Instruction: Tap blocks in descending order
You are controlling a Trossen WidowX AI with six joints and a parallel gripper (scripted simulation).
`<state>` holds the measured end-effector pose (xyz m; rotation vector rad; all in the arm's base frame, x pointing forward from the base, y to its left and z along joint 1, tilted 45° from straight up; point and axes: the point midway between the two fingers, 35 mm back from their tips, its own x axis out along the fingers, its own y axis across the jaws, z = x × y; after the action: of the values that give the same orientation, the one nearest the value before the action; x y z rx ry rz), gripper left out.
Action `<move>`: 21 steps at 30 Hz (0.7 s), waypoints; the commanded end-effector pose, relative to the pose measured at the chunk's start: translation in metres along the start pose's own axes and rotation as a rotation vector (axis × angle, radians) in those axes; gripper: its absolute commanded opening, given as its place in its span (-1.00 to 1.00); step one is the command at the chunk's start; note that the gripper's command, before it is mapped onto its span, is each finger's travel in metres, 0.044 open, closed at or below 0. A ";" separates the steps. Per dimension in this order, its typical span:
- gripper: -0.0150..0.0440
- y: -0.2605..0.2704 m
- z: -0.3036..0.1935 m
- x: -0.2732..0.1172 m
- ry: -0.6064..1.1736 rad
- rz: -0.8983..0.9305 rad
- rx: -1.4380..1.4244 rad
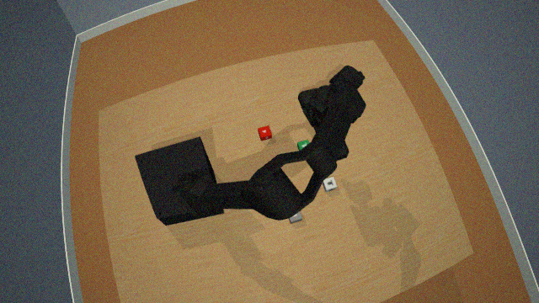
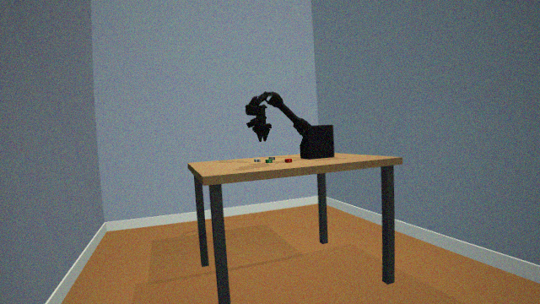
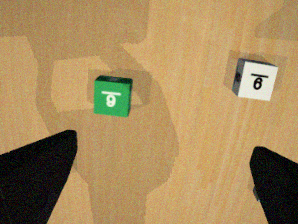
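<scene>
the jaws stand wide open with nothing between them, hanging high above the table. in the wrist view the green block lies ahead of the left finger and the white block ahead of the right. from the top, the red block sits apart to the left and the grey block pokes out from under the arm.

— What stands under your gripper?

— You hang high over the table with fingers wide and nothing between them. In your wrist view the green block sits left and the white block right, well apart, bare wood between.

— Other obstacles?

— From the top, the red block lies left of the green; a grey block sits half under your arm
</scene>
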<state>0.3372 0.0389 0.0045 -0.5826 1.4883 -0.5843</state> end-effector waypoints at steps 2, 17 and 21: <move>0.86 -0.073 0.008 0.000 0.000 -0.019 0.014; 0.86 -0.089 0.008 0.000 0.000 -0.032 0.011; 0.86 -0.089 0.008 0.000 0.000 -0.032 0.011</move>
<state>0.3461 -0.0256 0.0653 -0.5896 1.4742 -0.6169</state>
